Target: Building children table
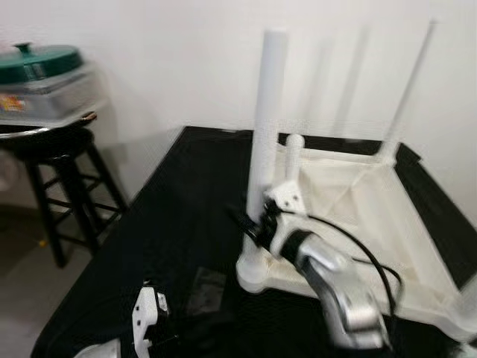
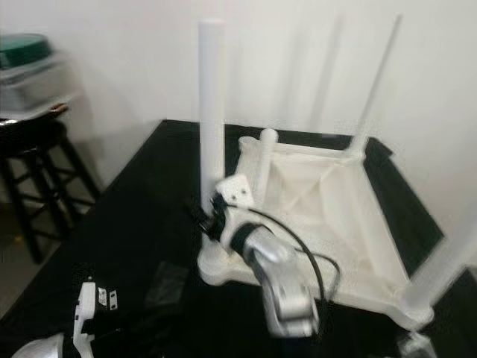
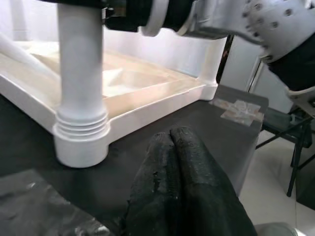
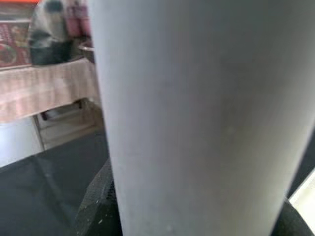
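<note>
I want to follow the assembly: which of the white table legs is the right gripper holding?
The thick upright leg at the tabletop's near-left corner; the right gripper clasps it low down. Two other legs stand untouched; one lies loose on the table top.

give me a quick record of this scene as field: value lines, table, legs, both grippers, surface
table: white children's table top lying upside down
legs: near-left leg upright in its corner socket; others blurred
right gripper: right gripper shut on the near-left leg, low on it
left gripper: left gripper shut, empty, low over the cloth near that socket
surface: black cloth under the table top
nearby: black stool at the robot's left
</note>
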{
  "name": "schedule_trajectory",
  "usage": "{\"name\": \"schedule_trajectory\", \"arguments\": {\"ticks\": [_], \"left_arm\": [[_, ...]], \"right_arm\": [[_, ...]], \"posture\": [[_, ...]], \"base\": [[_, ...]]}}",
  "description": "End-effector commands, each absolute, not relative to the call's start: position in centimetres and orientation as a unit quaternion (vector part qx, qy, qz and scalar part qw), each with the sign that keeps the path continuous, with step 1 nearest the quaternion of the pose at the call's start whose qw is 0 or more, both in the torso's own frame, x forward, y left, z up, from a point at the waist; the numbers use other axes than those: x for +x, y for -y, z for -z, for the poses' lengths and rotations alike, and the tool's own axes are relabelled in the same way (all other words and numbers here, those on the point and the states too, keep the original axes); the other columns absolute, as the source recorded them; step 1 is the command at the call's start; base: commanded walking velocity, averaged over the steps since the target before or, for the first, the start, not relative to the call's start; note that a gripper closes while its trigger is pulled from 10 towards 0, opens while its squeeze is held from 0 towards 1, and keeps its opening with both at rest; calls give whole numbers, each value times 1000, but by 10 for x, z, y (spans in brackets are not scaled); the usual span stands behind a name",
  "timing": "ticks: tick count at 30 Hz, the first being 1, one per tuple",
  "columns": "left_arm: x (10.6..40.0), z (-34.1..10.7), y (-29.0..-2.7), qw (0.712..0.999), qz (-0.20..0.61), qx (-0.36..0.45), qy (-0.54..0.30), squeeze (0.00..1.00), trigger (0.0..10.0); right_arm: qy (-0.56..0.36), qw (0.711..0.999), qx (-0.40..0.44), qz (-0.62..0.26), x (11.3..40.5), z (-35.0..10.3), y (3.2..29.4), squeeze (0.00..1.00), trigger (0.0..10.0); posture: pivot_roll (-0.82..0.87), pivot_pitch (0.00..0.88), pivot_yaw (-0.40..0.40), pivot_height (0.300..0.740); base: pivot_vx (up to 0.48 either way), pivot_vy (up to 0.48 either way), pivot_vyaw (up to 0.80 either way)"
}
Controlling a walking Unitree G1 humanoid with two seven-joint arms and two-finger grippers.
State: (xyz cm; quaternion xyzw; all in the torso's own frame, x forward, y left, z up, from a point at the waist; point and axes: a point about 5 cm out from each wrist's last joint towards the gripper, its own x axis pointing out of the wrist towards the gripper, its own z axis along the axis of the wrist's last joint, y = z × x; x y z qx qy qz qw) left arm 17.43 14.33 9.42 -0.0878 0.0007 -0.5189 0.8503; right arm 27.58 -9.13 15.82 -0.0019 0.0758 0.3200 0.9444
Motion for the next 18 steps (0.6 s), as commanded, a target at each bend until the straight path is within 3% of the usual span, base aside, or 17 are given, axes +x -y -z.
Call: {"name": "schedule_trajectory", "arguments": {"ticks": [1,3,4,6,7,15,18], "left_arm": [[177,-97,-144,849,523,-76,-2,0,7255],[177,-97,-144,848,525,-77,-3,0,7255],[177,-97,-144,847,526,-77,-4,0,7490],[177,-97,-144,847,527,-77,-5,0,7490],[177,-97,-144,847,526,-77,-6,0,8078],[177,-97,-144,851,519,-77,-11,0,8196],[177,-96,-144,852,517,-77,-15,0,8392]], "right_arm": [[-210,925,13,-315,270,-115,93,0,0],[-208,926,8,-314,274,-116,93,0,0],[-205,927,5,-315,277,-118,91,0,9686],[-203,928,5,-313,278,-119,90,0,9686],[-177,918,40,-353,277,-128,83,1000,10000],[-144,922,59,-353,276,-143,85,1000,10000],[-116,911,73,-389,273,-151,90,1000,10000]], "posture": [[-21,0,10,740],[-21,0,10,740],[-18,0,6,740],[-18,0,6,740],[-18,0,1,740],[-23,0,-2,740],[-32,0,0,740]], "base": [[0,0,0],[0,0,0],[0,0,0],[0,0,0],[0,0,0],[0,0,0],[0,0,0]]}}
